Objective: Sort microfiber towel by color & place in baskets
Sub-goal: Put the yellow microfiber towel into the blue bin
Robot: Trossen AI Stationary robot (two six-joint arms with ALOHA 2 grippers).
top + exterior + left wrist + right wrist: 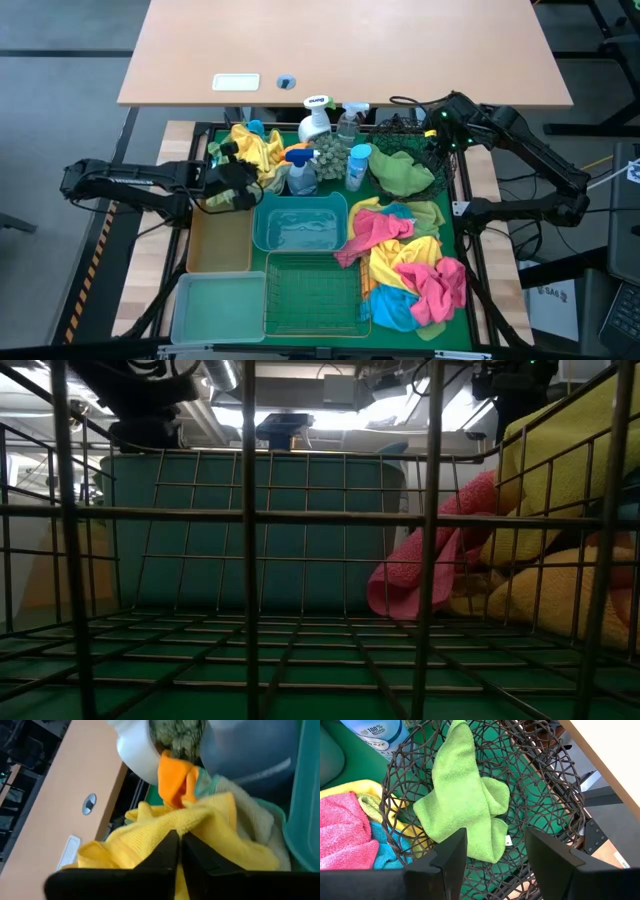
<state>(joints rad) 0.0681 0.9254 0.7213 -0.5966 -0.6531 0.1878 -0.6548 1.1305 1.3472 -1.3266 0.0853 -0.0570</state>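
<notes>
The left tool (178,840) is clenched on a yellow towel (200,832) at the far left corner of the surface, beside the spray bottles (318,125), presumably so it can be lifted toward the tan tray (220,243) just beside it. The right tool (495,855) is held released above the black wire basket (547,795) at the far right, where a green towel (465,812) lies. More towels (410,265) are heaped at the right edge, unsorted.
</notes>
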